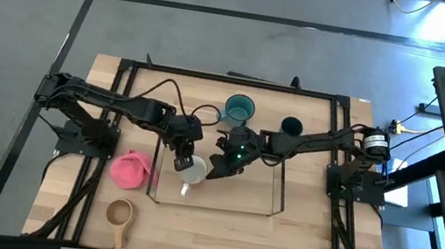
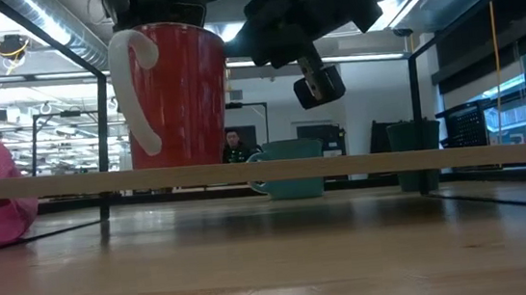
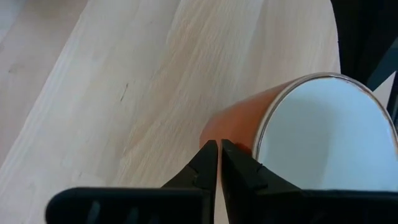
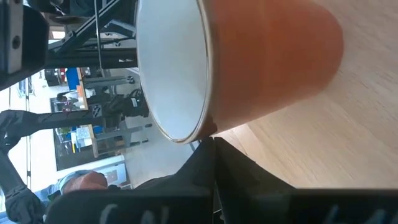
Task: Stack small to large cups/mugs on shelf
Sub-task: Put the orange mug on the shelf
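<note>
We have the white-rimmed orange-brown mug (image 1: 193,170) standing on the low black wire shelf (image 1: 279,193). Both pincers, left (image 1: 185,160) and right (image 1: 222,168), flank it, fingers together, holding nothing. Next we fetch another cup.

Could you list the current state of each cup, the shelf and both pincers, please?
Red mug: upright on the shelf, white handle showing.
Teal mug: upright on the table, empty.
Dark green cup: upright on the table.
Wooden cup: on the table, off the shelf.
Shelf: holds only the red mug.
Left pincer: shut, at the red mug's rim.
Right pincer: shut, beside the red mug.
</note>
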You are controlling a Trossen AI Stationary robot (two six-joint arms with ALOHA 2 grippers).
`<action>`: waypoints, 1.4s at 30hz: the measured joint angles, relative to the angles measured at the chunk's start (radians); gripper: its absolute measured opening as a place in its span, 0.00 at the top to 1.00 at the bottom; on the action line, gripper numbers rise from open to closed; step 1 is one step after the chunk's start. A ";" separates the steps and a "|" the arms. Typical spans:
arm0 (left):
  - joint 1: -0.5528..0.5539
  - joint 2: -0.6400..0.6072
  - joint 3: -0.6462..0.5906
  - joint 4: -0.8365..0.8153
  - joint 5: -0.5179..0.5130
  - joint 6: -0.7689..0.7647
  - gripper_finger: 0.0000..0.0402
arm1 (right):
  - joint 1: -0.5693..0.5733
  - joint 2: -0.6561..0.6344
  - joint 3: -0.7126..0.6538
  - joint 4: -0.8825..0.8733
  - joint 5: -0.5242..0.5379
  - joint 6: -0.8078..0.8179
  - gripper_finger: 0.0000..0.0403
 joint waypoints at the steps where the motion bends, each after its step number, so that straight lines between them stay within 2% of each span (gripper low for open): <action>1: 0.000 0.000 0.000 0.000 0.005 -0.001 0.97 | 0.000 0.000 0.000 0.000 0.000 -0.001 0.98; 17: -0.011 0.000 0.000 -0.047 0.017 -0.027 0.97 | -0.004 0.000 0.000 -0.015 0.043 -0.021 0.98; 25: 0.015 -0.018 0.003 -0.047 -0.015 0.000 0.97 | -0.005 0.000 0.000 -0.065 0.050 -0.065 0.98; 33: 0.051 -0.102 0.004 -0.039 -0.026 0.000 0.97 | -0.006 0.000 0.000 -0.104 0.032 -0.073 0.98; 42: -0.022 -0.233 0.005 -0.056 -0.118 -0.097 0.97 | -0.003 0.000 0.000 -0.104 0.057 -0.059 0.98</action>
